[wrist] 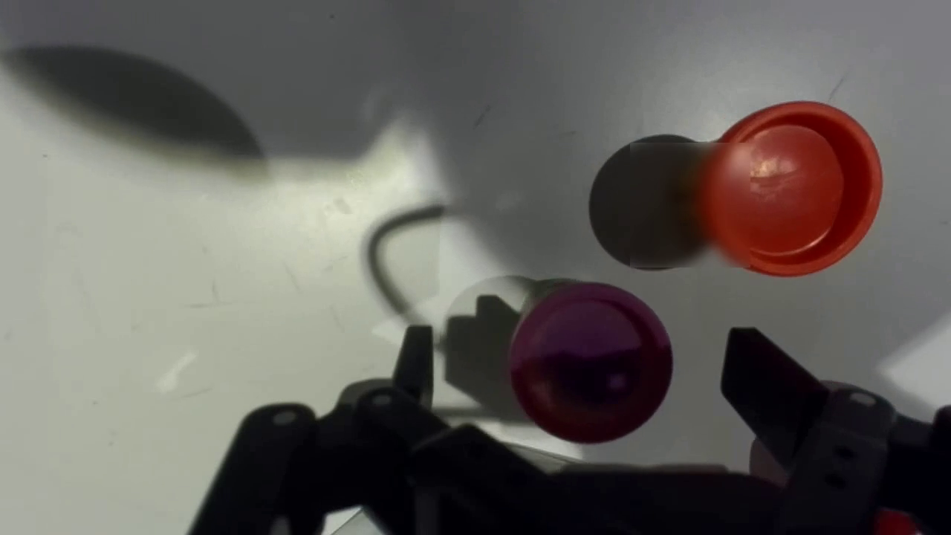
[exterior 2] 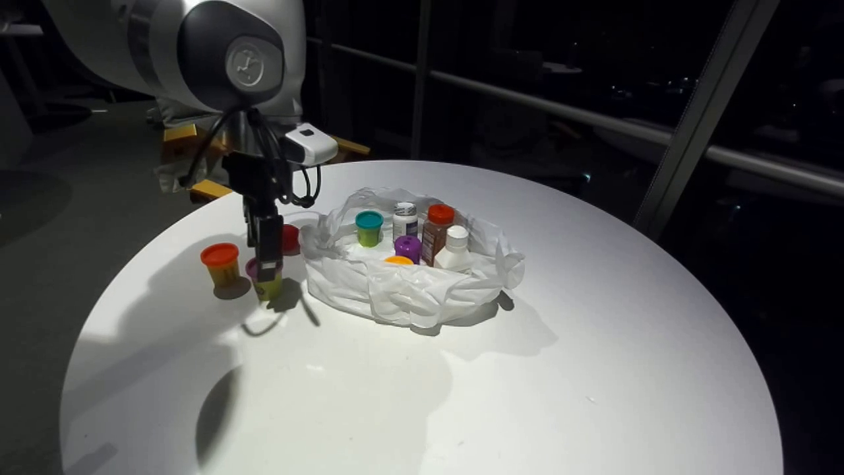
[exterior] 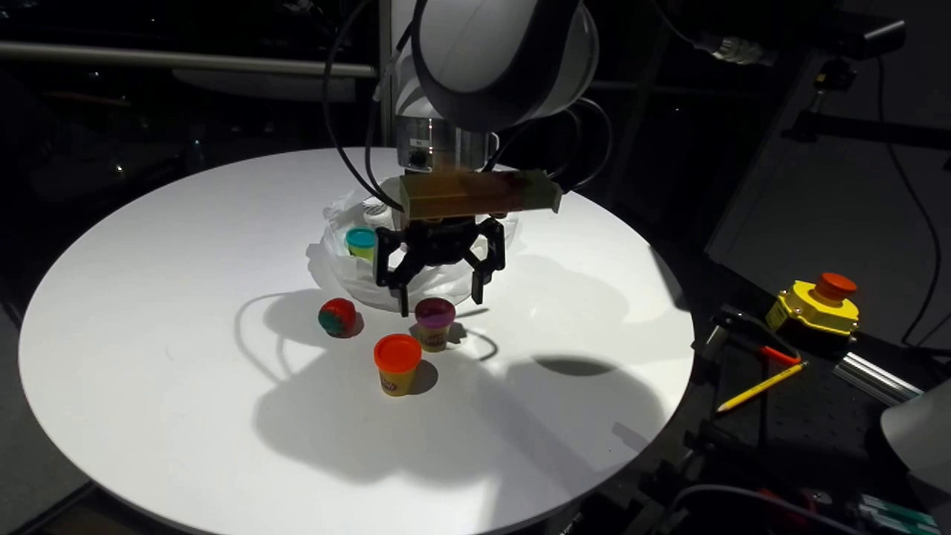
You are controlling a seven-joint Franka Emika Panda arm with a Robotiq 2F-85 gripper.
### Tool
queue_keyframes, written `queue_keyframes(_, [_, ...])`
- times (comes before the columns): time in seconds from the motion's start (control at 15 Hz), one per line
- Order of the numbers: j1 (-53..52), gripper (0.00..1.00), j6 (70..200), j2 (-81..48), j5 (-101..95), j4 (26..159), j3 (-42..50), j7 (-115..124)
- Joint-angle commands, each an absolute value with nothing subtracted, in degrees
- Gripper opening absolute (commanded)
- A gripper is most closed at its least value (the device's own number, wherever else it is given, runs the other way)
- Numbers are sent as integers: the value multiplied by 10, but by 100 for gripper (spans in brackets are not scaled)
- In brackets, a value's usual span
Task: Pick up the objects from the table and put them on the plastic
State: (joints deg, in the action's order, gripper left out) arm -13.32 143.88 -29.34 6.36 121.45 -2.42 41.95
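Empty, wide-spread jaws appear astride the purple-lidded cup (wrist: 591, 364) low in the wrist view; only an exterior view shows, mid-frame, the red-capped bottle (exterior 2: 437, 232), its base hidden.

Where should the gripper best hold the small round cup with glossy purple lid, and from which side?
I would grip the purple-lidded cup by its round lid, from straight above, one finger each side: it stands upright, the lid wider than the body. In the wrist view the open gripper frames the lid; the round orange-lidded cup stands off the fingers' line.
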Motion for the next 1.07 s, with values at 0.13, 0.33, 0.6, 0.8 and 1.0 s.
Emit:
queue_keyframes(0.13, [-122,100,1475,-304,104,1225,-41,376])
queue_keyframes(0.33, [-123,66,1512,-306,116,1233,-41,361])
queue_keyframes(0.6, [-126,35,1530,-297,128,1247,-37,360])
queue_keyframes(0.8, [-140,28,1504,-263,117,1265,-27,379])
queue_keyframes(1.0, [-134,28,1449,-219,118,1271,-35,374])
